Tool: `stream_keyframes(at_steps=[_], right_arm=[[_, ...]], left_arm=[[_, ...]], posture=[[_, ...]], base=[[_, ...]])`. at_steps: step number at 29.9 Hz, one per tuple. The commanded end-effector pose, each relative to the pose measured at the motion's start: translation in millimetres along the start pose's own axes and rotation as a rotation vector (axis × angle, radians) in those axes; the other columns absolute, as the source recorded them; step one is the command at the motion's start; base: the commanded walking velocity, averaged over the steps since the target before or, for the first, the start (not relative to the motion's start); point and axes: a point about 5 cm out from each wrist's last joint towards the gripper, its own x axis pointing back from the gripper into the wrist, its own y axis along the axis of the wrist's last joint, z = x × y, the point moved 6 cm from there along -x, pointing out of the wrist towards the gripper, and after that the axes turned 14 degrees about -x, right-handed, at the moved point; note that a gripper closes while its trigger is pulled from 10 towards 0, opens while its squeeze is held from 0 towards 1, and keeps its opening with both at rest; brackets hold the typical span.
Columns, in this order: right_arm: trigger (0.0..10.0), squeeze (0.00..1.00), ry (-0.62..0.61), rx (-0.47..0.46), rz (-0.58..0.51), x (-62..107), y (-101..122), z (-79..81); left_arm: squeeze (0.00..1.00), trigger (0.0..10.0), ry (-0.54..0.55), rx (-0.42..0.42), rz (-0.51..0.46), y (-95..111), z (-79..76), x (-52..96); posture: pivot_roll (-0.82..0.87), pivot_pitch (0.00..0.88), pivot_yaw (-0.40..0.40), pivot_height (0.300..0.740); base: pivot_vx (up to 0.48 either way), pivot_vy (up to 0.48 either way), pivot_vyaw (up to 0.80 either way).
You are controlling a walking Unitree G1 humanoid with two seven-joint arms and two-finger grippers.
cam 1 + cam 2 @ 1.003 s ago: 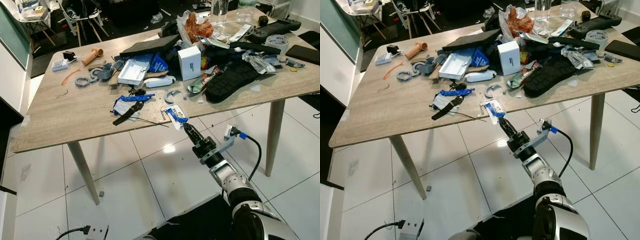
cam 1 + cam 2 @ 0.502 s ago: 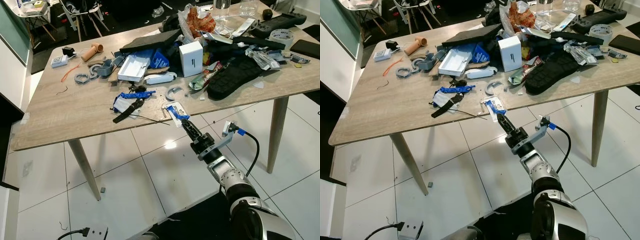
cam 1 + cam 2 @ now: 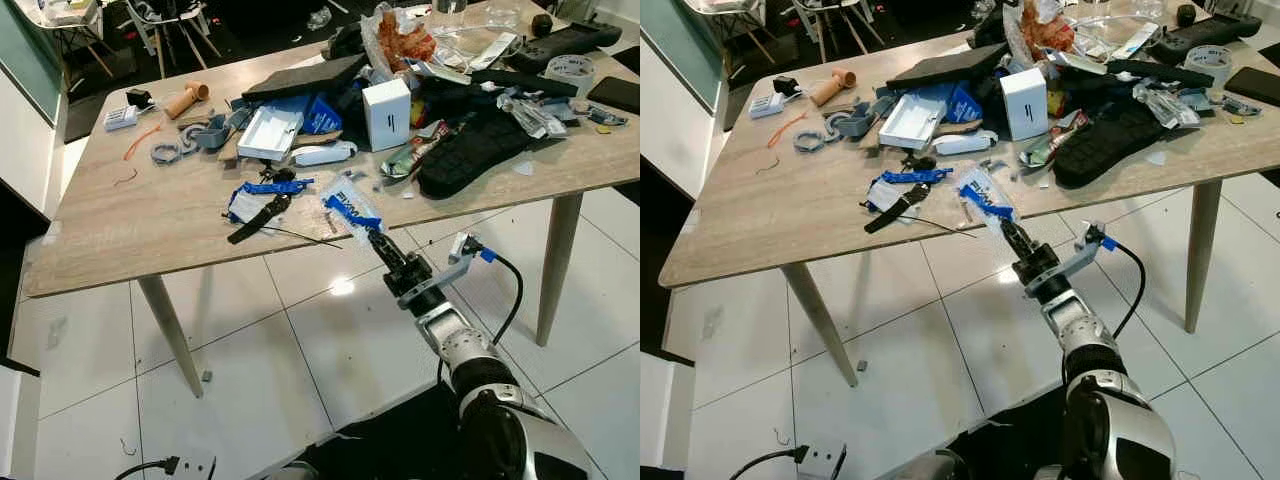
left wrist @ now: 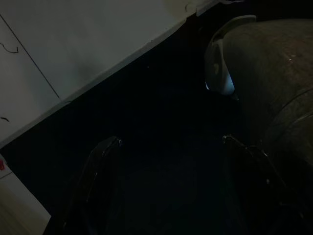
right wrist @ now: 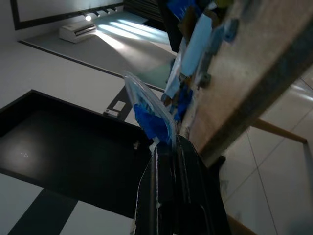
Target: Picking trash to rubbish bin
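A clear plastic wrapper with blue print [image 3: 348, 207] stands tilted up just above the front edge of the wooden table [image 3: 130, 220]. My right gripper [image 3: 378, 240] is shut on the wrapper's lower end, reaching up from below the table edge. In the right wrist view the wrapper [image 5: 151, 115] sticks out from between the closed black fingers [image 5: 164, 166]. My left gripper [image 4: 166, 142] hangs in the dark over a shadowed floor, its two fingers apart with nothing between them.
The table's middle and back are piled with clutter: a white box [image 3: 385, 112], a black shoe sole [image 3: 470, 155], a black watch [image 3: 262, 215], blue and grey scraps. Table legs [image 3: 170, 335] stand on white tiles. My left wrist's camera mount shows in front of the floor.
My right gripper has tipped the wrapper up at the table edge; the wrapper now tilts upward. The camera has shifted slightly.
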Motion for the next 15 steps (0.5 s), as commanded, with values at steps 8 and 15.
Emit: stream_keyframes(at_steps=[8,15], right_arm=[[0.0,0.00,0.094,-0.017,0.086,-4.5,-23,13.3],[10.0,0.00,0.346,0.118,0.779,58.8,-139,25.8]], left_arm=[[0.00,10.0,0.011,-0.013,0.018,0,6.5,0.1],[0.00,10.0,0.033,0.008,0.004,14,8.4,-4.8]], posture=[[-0.07,0.122,0.177,0.740],[-0.09,0.080,0.150,0.740]], base=[[0.000,0.000,0.00],[0.000,0.000,0.00]])
